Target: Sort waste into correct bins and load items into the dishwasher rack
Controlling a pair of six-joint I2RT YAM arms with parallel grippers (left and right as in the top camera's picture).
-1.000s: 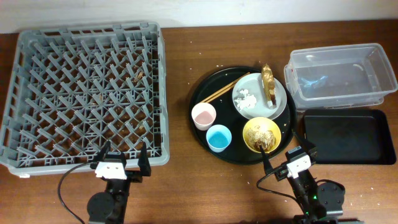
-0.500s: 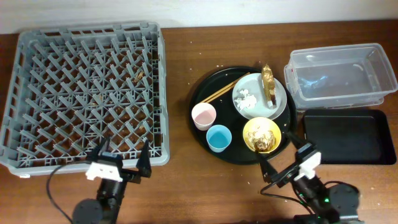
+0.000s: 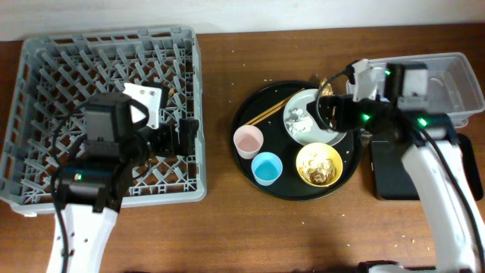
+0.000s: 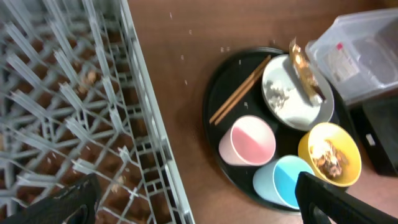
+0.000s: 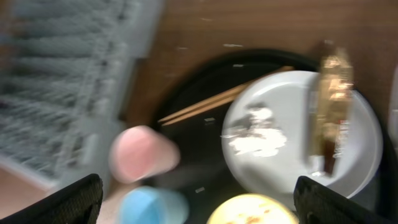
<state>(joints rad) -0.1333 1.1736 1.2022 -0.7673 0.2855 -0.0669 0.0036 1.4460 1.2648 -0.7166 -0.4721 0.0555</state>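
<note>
Left gripper [image 4: 194, 204] was recorded above the right edge of the rack [image 3: 45, 178], with fingers wide apart and nothing between them. Right gripper [image 5: 205, 202] was recorded over the plate [image 5: 367, 146], with fingers likewise spread and empty. All items were noted on the round tray [image 3: 241, 114], which sat on the table [image 3: 227, 227] beside the rack. The wrapper [image 5: 329, 106] was seen lying along the right side of the plate, and paper scraps [image 5: 255, 134] were seen near the plate's middle. Chopsticks [image 5: 217, 102] were laid on the tray just left of the plate. The pink cup [image 4: 247, 142] and blue cup [image 4: 283, 180] were found upright, close together. The bowl [image 4: 309, 144] was seen beside the blue cup, with crumbs [image 4: 329, 158] inside it. A few brown bits [image 4: 92, 76] were noted on the rack floor. The tub [image 3: 462, 91] and black tray [image 3: 381, 171] were partly hidden by the right arm.
</note>
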